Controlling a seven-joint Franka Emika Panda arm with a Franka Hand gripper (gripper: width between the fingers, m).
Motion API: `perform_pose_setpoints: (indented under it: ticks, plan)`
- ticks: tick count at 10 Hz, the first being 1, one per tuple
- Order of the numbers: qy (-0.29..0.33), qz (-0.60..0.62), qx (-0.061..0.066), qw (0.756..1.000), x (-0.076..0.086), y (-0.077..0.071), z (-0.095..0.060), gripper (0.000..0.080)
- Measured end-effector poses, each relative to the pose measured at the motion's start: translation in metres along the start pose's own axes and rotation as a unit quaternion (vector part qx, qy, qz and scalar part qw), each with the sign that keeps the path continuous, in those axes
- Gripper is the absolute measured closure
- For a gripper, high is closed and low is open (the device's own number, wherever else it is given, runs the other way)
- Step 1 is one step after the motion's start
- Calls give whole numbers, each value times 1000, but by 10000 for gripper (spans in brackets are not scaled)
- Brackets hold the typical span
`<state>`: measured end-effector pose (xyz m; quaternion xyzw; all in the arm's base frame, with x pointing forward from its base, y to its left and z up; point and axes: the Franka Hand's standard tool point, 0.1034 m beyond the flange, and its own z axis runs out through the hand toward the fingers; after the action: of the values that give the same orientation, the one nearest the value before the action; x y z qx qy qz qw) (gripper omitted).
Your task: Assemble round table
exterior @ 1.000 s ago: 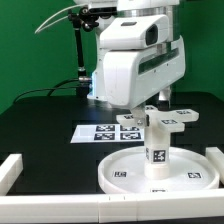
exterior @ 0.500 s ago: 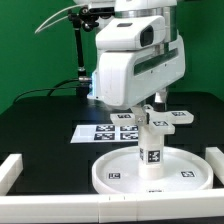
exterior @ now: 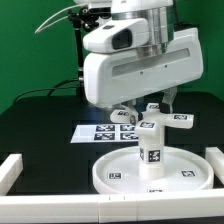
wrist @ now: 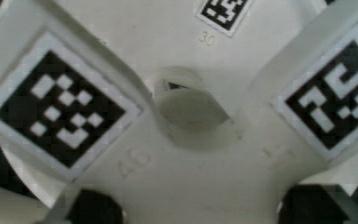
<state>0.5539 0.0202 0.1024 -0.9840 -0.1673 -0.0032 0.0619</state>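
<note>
no brand shows; we see only square tags and small numbers. the cross-shaped base (exterior: 161, 123) sits atop the leg (exterior: 152, 152), upright in the round disc (exterior: 120, 172). the gripper (exterior: 148, 110) is there; we cannot tell its finger state.

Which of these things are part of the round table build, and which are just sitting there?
Part of the job:
round disc
cylinder leg
cross-shaped base

Just there:
marker board
white border blocks
black table
</note>
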Motion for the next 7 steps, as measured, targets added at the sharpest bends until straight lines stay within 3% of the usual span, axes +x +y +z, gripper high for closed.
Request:
perform_pose_setpoints:
  ticks: [5,7]
  plan:
    - [5,173,-1,985,2,-1,0,361]
    - [23,283,1,959,1,-1,0,361]
